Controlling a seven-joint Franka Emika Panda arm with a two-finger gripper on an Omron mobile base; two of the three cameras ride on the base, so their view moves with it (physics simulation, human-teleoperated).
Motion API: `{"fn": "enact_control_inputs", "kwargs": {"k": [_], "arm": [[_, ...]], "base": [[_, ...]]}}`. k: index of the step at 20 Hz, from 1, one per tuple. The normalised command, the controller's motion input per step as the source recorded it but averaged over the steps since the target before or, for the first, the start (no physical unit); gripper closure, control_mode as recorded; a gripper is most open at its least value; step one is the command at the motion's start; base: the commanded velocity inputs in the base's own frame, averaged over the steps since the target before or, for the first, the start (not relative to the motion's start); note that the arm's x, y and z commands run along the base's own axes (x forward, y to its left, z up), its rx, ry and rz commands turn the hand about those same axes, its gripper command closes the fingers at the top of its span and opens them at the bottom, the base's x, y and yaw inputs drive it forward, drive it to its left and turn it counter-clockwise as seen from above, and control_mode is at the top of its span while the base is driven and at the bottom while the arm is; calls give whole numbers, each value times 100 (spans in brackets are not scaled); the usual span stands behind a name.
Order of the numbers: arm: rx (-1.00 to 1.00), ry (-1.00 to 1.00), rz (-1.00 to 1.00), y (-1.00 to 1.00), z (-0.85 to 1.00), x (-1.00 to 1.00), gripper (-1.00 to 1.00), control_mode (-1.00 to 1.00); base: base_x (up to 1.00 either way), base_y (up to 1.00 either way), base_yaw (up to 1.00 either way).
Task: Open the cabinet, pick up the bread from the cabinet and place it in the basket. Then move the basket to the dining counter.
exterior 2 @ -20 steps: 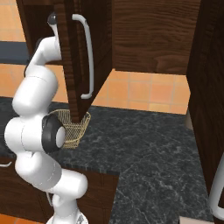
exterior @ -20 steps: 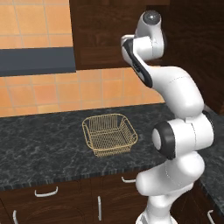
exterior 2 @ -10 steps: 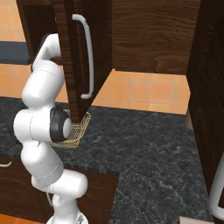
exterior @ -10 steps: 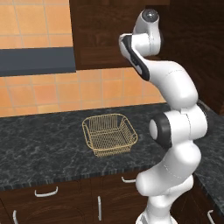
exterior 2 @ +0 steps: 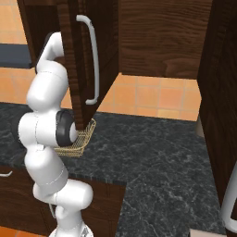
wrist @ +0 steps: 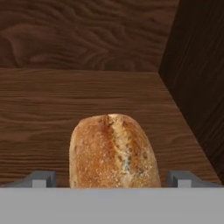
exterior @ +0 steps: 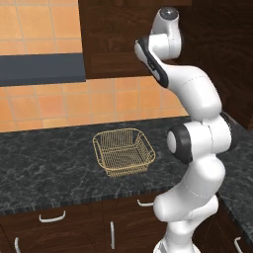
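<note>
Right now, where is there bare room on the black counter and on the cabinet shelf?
Bare black counter lies left of the basket and right of the open cabinet door. On the shelf, wood is bare behind and left of the bread; it is tightest at the open end effector.

Bread (wrist: 113, 151) on the cabinet (exterior 2: 139, 37) shelf, back wall behind it, side wall to its right in the hand view. Gripper (wrist: 112, 178) just before the bread, one fingertip (wrist: 41, 178) at each side of its near end, apart from it as far as can be told. Cabinet door (exterior 2: 83, 60) swung out over the black countertop (exterior 2: 152, 157), handle (exterior 2: 92, 60) on its outer face. Basket (exterior: 123, 151) on that countertop, below the cabinet and left of the arm in the left base view; partly behind the door's lower corner and the arm in the right base view. Lower cabinets (exterior: 74, 227) under the countertop.
</note>
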Motion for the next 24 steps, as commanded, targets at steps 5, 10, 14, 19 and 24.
{"fn": "enact_control_inputs", "kwargs": {"k": [5, 10, 14, 19, 24], "arm": [[-3, 0, 0, 0, -5, 7, -100, -100], [0, 1, 0, 0, -2, 7, -100, -100], [0, 3, 0, 1, -1, 6, -100, -100], [-1, 7, 0, 0, -16, 12, -100, -100], [-5, 3, 0, 0, -28, 9, -100, -100]], "base": [[0, 0, 0], [0, 0, 0], [0, 0, 0], [0, 0, 0], [0, 0, 0]]}}
